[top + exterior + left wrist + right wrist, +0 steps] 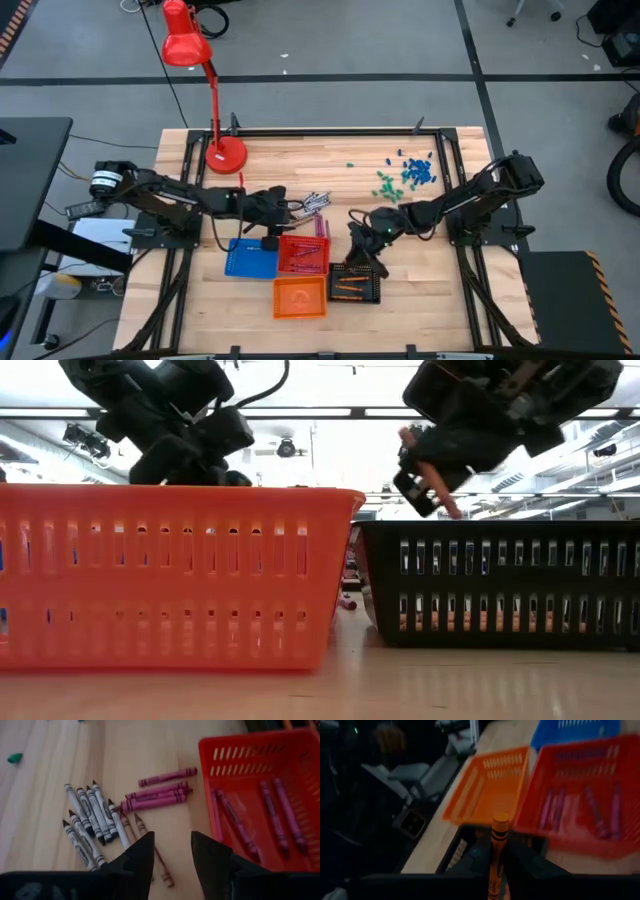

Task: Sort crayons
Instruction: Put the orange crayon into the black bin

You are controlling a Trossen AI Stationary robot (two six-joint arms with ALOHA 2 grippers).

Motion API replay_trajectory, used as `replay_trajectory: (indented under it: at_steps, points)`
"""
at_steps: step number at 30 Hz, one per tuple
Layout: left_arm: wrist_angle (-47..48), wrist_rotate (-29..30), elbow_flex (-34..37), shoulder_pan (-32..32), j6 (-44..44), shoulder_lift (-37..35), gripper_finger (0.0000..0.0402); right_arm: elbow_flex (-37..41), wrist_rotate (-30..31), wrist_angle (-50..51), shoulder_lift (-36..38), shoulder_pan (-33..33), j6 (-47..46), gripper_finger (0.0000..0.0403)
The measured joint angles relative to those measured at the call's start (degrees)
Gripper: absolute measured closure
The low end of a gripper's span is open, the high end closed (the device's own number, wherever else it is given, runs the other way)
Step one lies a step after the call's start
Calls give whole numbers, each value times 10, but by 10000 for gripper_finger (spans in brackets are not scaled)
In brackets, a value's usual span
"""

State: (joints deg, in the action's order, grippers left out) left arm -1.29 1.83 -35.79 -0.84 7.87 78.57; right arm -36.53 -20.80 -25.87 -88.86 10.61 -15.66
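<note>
Right wrist view: orange crayon (497,851) points straight out from right claw (496,862).

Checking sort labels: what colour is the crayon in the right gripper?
Orange crayon, held by the right gripper; clearest in the right wrist view.

Trays: blue (251,259), red (303,253), orange (300,297), black (355,283), all slotted. Crayons: magenta ones (156,797) and grey-silver ones (90,815) with black print on pale wood counter (300,165); orange crayon (497,855), black print. Red lamp (190,60) at 11 o'clock; green and blue bits (405,175) at 1 o'clock.
</note>
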Motion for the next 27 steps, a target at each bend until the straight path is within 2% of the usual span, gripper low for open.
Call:
replay_trajectory:
  at_steps: [8,16,21,24,27]
  points:
    - [109,0,-1,0,-29,-55,260,0,18,86,0,25,-53,353]
    - [204,0,0,0,-72,-62,260,0,-3,113,0,32,-54,336]
    - [244,-31,0,0,-87,-62,260,0,-11,134,0,31,-64,310]
    - [257,-50,0,0,-88,-62,260,0,-34,128,0,21,-67,297]
    - [258,-94,0,0,-89,-62,260,0,-66,127,0,8,-69,291]
